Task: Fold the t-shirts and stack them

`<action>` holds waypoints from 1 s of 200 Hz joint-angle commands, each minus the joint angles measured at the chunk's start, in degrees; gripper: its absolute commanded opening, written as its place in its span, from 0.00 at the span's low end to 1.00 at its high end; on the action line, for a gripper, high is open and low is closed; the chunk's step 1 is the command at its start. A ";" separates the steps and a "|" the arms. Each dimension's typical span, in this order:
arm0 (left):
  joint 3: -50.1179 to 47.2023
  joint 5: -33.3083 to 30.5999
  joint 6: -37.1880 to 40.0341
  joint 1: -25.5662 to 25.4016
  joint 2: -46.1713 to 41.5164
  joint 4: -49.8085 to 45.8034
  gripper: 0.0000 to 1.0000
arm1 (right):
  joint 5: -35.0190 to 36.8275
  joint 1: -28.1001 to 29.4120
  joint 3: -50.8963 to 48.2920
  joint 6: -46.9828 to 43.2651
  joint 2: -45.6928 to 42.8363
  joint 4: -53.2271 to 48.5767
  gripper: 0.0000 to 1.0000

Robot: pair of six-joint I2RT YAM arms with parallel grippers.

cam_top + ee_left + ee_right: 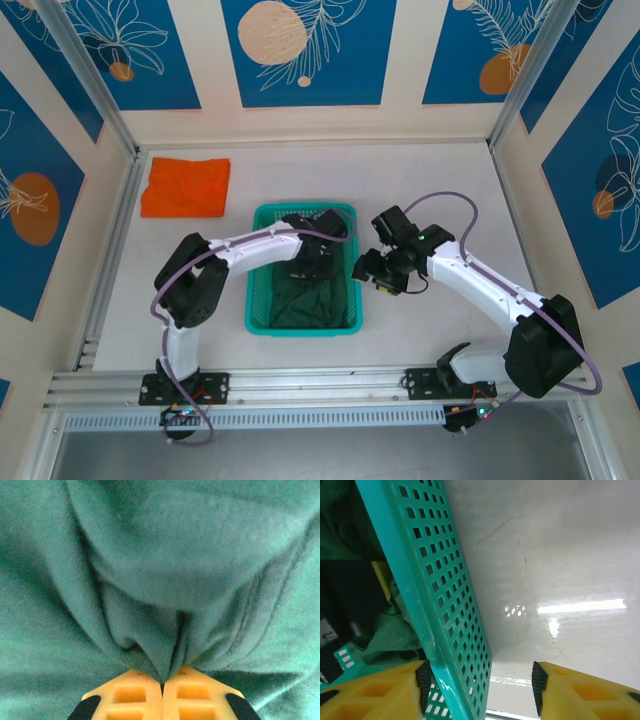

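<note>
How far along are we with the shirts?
Done: the orange t-shirt lies roughly folded on the table, far left. In hand: the left end effector is shut on a pinch of the green t-shirt, bunched in the teal basket; the right end effector straddles the basket's wall, jaws apart. Remaining: lift out, fold, stack the green one.

The top view looks steeply down from above and behind the arm bases at its bottom edge, taking in the whole desk (430,180), with the basket (300,329) at centre. The left wrist camera looks out past its jaws, very close to the green shirt (175,555). The right wrist camera looks past its jaws, close on the basket's mesh wall (435,580) and the bare desk (560,555). All three views share the basket area.
</note>
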 commanded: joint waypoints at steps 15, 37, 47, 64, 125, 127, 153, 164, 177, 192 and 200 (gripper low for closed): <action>8.14 -3.79 4.62 0.18 -9.05 -0.75 0.00 | -3.52 0.82 -1.30 0.57 0.84 -0.71 0.55; 11.95 -10.79 7.49 -0.49 -15.21 -2.93 0.00 | -3.74 1.20 -1.61 0.73 1.65 0.26 0.52; 13.62 -13.59 8.37 -0.68 -17.74 -3.98 0.00 | -4.09 1.16 -1.74 0.92 2.29 0.97 0.49; 15.83 -17.00 9.59 -0.87 -22.19 -4.94 0.00 | -4.38 0.89 -1.44 1.40 4.12 1.32 0.39; 15.04 -26.59 13.45 -1.64 -43.78 5.50 0.00 | 1.02 -6.31 2.86 5.32 5.90 -3.12 0.16; 14.96 -27.31 13.64 -1.60 -44.53 5.88 0.00 | 0.93 -6.96 2.95 5.45 5.88 -3.18 0.15; 14.70 -36.35 15.50 -1.59 -51.72 7.82 0.00 | 0.45 -15.01 5.00 8.13 5.23 -3.12 0.02; 14.12 -39.78 16.01 -1.57 -53.95 7.71 0.00 | 0.88 -18.39 6.44 9.17 5.37 -3.34 0.00; 13.21 -42.82 15.91 -1.57 -55.58 6.23 0.00 | 1.76 -22.07 7.90 10.47 5.83 -3.24 0.00; 12.62 -44.50 13.05 -1.51 -56.23 1.53 0.00 | 2.26 -26.60 9.45 12.33 7.40 -2.59 0.00; 12.03 -44.22 11.56 -1.50 -56.45 -0.74 0.00 | 1.39 -29.06 10.30 13.68 8.72 -2.00 0.00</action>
